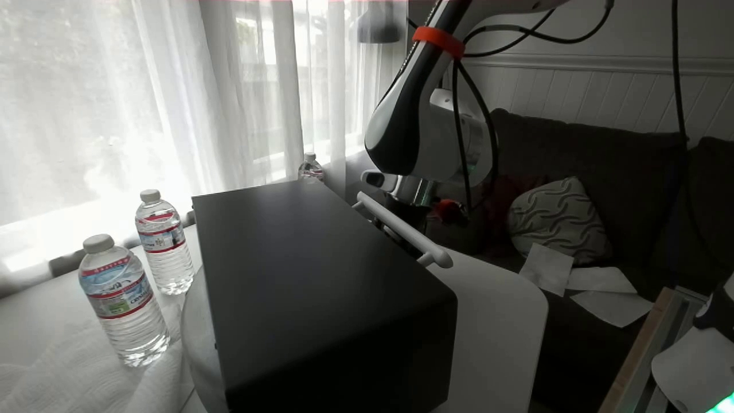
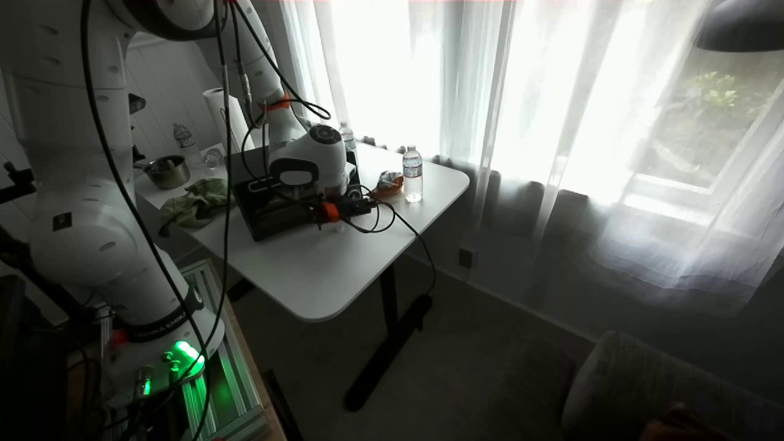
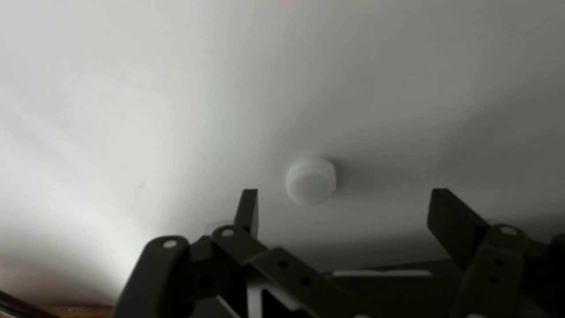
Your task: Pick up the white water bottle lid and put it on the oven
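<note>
Lid (image 3: 310, 181) rests on the table (image 2: 315, 266), on the handle (image 1: 401, 226) side of the oven (image 1: 298, 258). The gripper (image 3: 344, 203) hangs above with its fingers (image 3: 454, 225) spread well apart; in the wrist view the lid shows in line with the gap, nearer the picture's left finger and touching neither. In an exterior view a bottle (image 2: 413, 176) stands on the table; a cloth (image 2: 199, 203) lies beside the oven, near a pot (image 2: 169, 174).
</note>
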Controlling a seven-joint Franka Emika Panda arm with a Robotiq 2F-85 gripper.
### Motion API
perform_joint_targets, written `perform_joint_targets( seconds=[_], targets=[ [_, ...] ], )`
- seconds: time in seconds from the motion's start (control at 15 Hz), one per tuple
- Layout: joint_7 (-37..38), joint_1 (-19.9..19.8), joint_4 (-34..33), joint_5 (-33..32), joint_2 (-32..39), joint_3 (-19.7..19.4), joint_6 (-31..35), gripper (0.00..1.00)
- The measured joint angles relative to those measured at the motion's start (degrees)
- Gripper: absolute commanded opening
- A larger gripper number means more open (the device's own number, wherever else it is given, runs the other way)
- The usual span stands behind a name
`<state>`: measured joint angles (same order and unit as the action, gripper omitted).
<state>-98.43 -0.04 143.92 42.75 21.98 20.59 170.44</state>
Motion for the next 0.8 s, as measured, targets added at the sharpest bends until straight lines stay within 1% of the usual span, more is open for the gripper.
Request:
perform_joint_targets(
  seconds=[0.07, 0.2, 0.27, 0.33, 0.4, 0.47, 0.53, 0.6, 0.67, 0.73, 0.8],
  targets=[
    [-0.3, -0.2, -0.2, 0.0, 0.3, 0.2, 0.1, 0.87],
    [-0.8, -0.8, -0.7, 0.0, 0.8, 0.8, 0.2, 0.82],
    [-1.0, -1.0, -0.9, 0.0, 1.1, 1.0, 0.2, 0.74],
    [-1.1, -1.2, -1.1, 0.0, 1.4, 1.2, 0.2, 0.76],
    [-1.2, -1.3, -1.3, 0.0, 1.7, 1.2, 0.2, 0.74],
    [-1.2, -1.3, -1.4, 0.0, 2.0, 1.2, 0.2, 0.67],
    [-1.2, -1.4, -1.5, 0.0, 2.2, 1.2, 0.2, 0.67],
    [-1.2, -1.4, -1.7, 0.0, 2.5, 1.2, 0.2, 0.63],
    [-1.2, -1.4, -1.7, 0.0, 2.8, 1.2, 0.2, 0.52],
    [-1.2, -1.5, -1.8, 0.0, 2.9, 1.2, 0.3, 0.52],
    [-1.2, -1.5, -1.8, 0.0, 2.9, 1.2, 0.4, 0.45]
  ],
)
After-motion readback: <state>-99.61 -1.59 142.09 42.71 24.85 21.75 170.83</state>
